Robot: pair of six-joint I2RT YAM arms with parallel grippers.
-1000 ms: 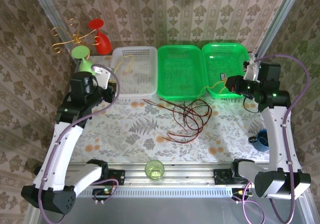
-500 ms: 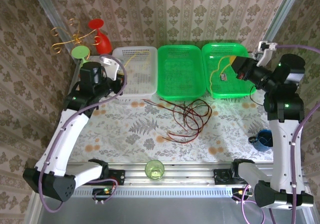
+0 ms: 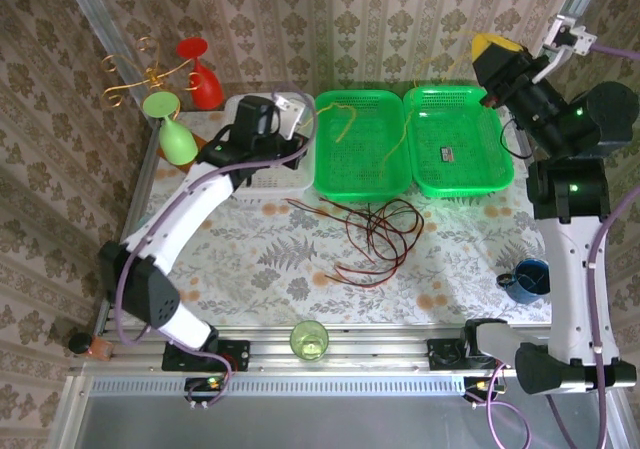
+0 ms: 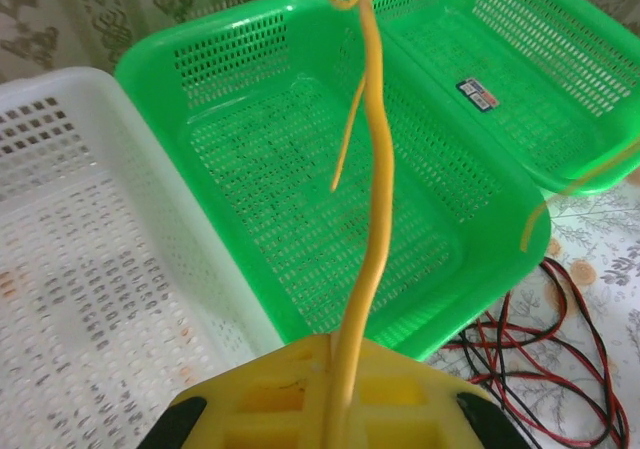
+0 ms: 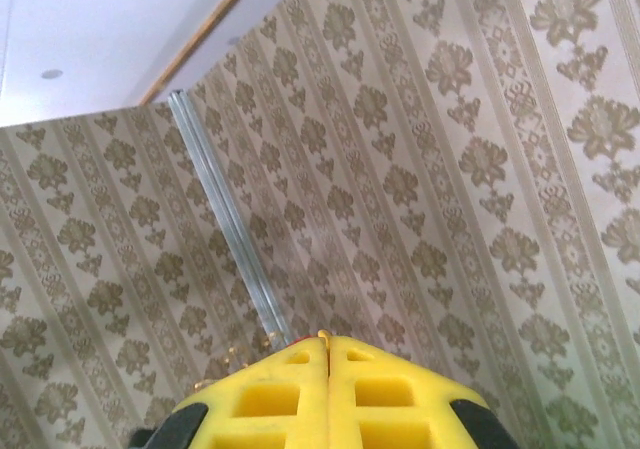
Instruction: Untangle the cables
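Left gripper point(image 4: 335, 354) is clamping a thin yellow wire point(image 4: 372, 199) arching ahead over a perforated green plastic basket point(image 4: 230, 64); overhead, it is curling down to a loose end, with the raised right gripper point(image 3: 490, 49) (pads pressed together in its wrist view) pinching a separate yellow wire.

White arms point(image 3: 190, 204), black joints point(image 3: 568, 191), purple cables point(image 3: 598, 299), yellow gripper fingers point(image 5: 290, 394).

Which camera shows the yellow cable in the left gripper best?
The left wrist view: the yellow cable rises close-up from the shut left gripper over the middle green basket. The top external view shows it as a thin, faint strand above that basket.
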